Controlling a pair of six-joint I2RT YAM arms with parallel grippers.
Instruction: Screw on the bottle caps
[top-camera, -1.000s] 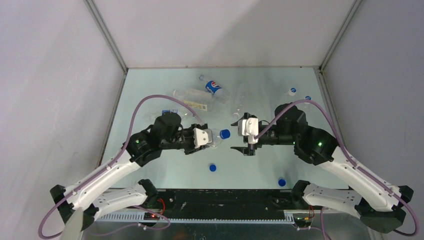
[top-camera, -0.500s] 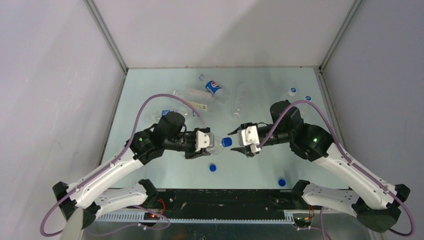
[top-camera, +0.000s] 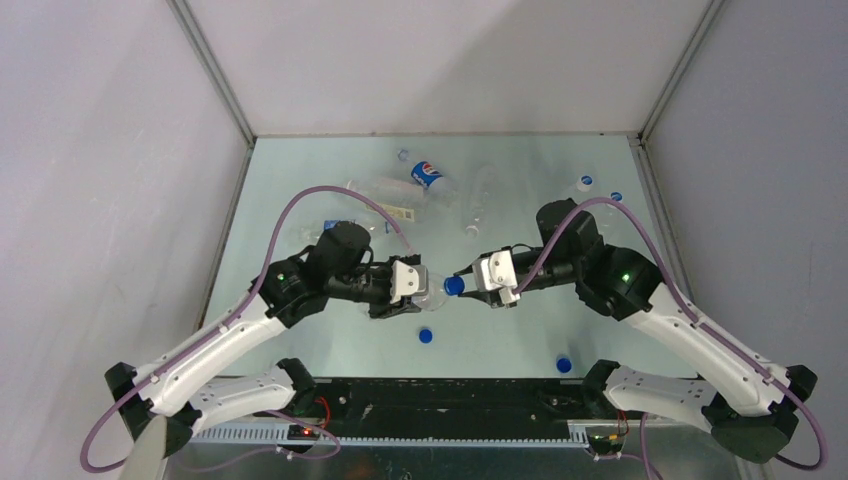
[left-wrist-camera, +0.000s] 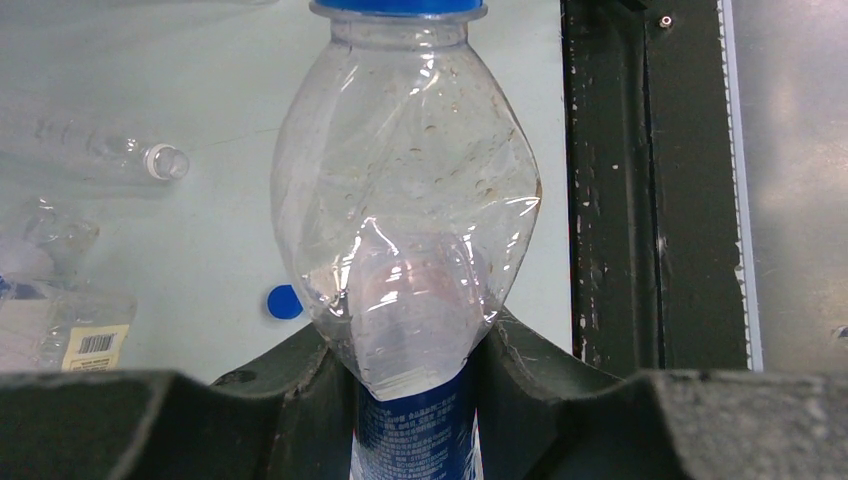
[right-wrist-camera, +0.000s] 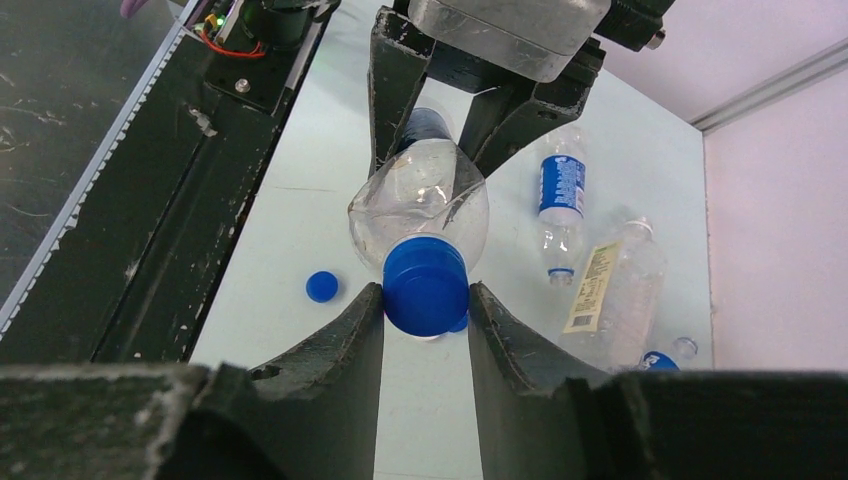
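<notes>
1. Two arms meet over the middle of the surface. The left end effector is clamped on a clear bottle with a blue label. The bottle is held on its side, off the surface, with its neck pointing right. In the left wrist view its soft wall is dented between the fingers.
2. A blue cap sits on that bottle's mouth. The right end effector is closed on it, with a finger pressed to each side in the right wrist view.
3. The task looks to be at an early stage. This cap is on the neck, but I cannot tell whether it is threaded tight. Turning it home seems to be the step in hand.
4. Work remains across the far half of the surface. From the left lie a bottle partly hidden by the left arm, a pale-labelled bottle, a Pepsi bottle and a plain bottle. At least one neck looks bare in the left wrist view. At far right, a small bottle seems to carry a blue cap already.
5. One loose cap lies on the surface near the front, below the held bottle. A second loose cap lies toward the right arm's base.
6. The surface is pale and glossy, enclosed by plain grey walls with metal corner posts. A black rail with wiring runs along the near edge.
</notes>
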